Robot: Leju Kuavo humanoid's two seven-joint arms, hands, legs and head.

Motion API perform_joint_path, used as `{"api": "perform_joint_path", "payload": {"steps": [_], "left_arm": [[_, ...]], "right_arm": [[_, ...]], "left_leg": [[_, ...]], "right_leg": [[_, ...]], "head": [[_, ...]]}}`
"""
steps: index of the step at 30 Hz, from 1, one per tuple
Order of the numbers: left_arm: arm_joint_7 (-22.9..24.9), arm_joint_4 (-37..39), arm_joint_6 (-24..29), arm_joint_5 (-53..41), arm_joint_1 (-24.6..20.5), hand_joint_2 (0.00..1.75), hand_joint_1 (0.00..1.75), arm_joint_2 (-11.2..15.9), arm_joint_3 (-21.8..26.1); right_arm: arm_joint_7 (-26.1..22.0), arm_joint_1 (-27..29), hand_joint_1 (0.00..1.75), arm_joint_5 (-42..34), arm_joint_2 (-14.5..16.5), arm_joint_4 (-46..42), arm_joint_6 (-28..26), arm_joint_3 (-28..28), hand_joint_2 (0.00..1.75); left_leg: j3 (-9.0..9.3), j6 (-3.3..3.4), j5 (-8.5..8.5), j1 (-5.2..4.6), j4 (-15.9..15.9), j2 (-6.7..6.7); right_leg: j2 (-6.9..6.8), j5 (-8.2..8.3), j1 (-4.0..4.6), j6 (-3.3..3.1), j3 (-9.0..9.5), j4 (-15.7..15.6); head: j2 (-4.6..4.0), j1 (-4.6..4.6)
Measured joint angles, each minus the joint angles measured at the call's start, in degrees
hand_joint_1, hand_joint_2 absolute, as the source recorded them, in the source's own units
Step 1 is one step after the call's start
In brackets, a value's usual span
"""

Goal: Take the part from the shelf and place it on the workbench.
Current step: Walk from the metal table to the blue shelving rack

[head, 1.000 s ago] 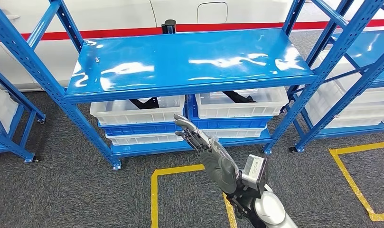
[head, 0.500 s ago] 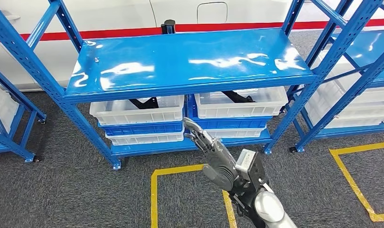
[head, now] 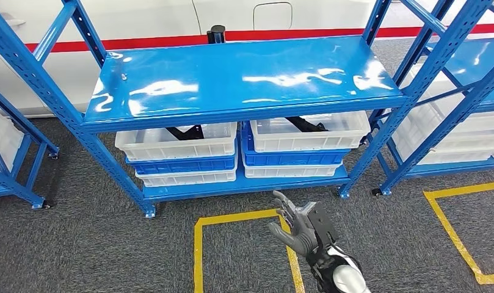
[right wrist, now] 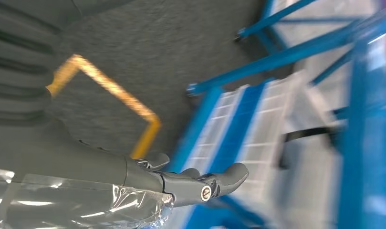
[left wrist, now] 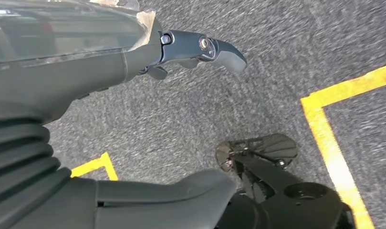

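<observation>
The blue steel shelf rack point(head: 244, 79) fills the head view from nine to three o'clock, its glossy upper deck bare. Its low shelf is tucked under that deck, so anything on it has to be reached from the front.

On that low shelf stand two stacks of shallow plastic crates side by side. Each stack is three high: a white crate on top, a blue one beneath, another white one at the bottom, six in all. The left top white crate point(head: 177, 143) and the right top white crate point(head: 311, 131) each hold one black angular part lying loose, one part on the left point(head: 186, 131) and one on the right point(head: 305, 125): two parts, neither yet taken.

Yellow floor tape point(head: 198, 244) marks a bay at six o'clock.

The right hand point(head: 293, 229) hangs low at five o'clock, well short of the crates, fingers spread and straight, holding nothing. The left hand point(left wrist: 133, 52) points down at the carpet, fingers loosely extended, also empty.
</observation>
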Motion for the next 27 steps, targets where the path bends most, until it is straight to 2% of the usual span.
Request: {"api": "perform_joint_path", "payload": {"steps": [27], "left_arm": [[10.8,-6.3,-10.0,-20.2,6.1,0.00,0.00,-0.8,23.1]], "right_arm": [[7.5,12.8,0.00,8.3,4.4,42.4,-5.7,-19.8,0.00]], "left_leg": [[-0.01,0.18,-0.31,0.00,0.0,0.01]], "right_leg": [[0.02,-0.17,0.01,0.14,0.02,0.0]], "head": [[0.00,-0.01]]}}
